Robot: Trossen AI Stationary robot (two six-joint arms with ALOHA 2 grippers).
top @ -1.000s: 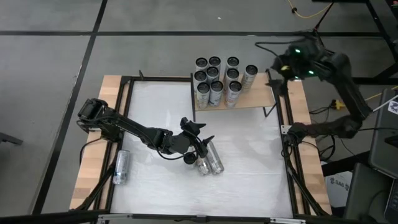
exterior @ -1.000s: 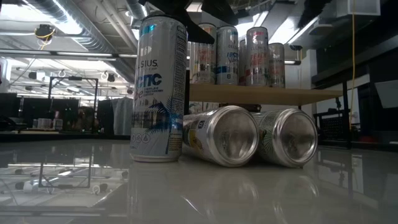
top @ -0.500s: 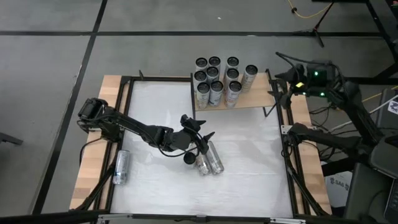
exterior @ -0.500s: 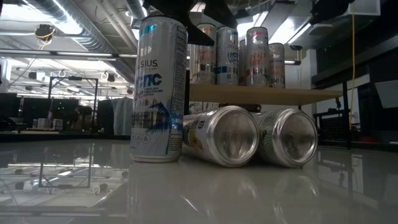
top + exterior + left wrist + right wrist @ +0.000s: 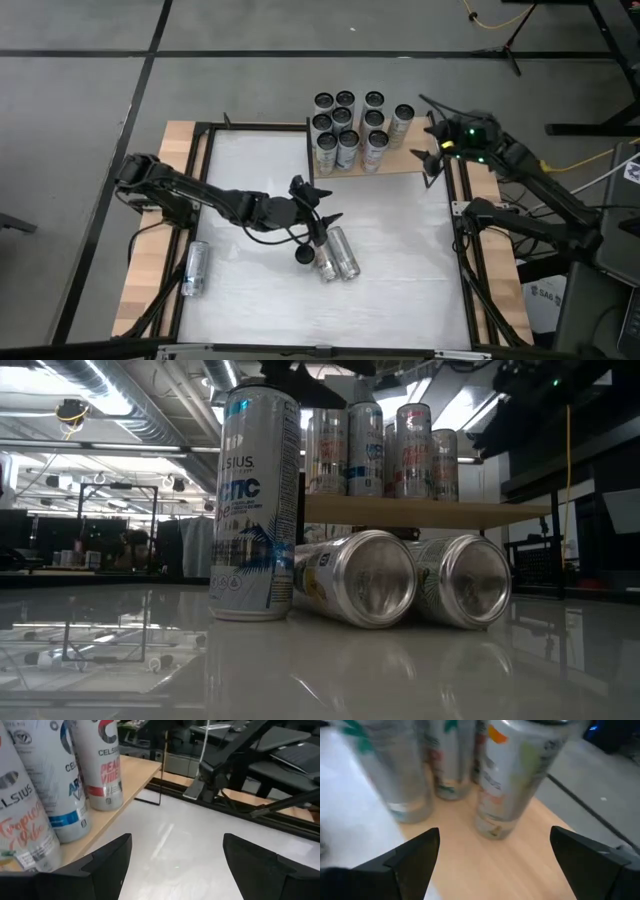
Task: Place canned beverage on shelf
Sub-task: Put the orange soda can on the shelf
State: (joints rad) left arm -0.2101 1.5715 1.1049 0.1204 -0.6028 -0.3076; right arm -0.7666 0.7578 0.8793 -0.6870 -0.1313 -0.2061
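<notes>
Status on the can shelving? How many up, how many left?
Done: ten cans stand on the shelf. In hand: nothing; left claw is open and empty above the table cans, right claw open by the shelf. Left: one upright can, two lying, one at the left edge.

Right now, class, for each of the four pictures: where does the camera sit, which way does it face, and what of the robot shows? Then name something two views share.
High view: above the table, facing straight down; both arms, left gripper, right gripper.
Low view: at tabletop height, facing level across an upright can and two lying cans.
Left wrist view: behind open fingers, facing the shelf.
Right wrist view: behind open fingers, facing shelved cans.
Shared: all four show the shelf.
</notes>
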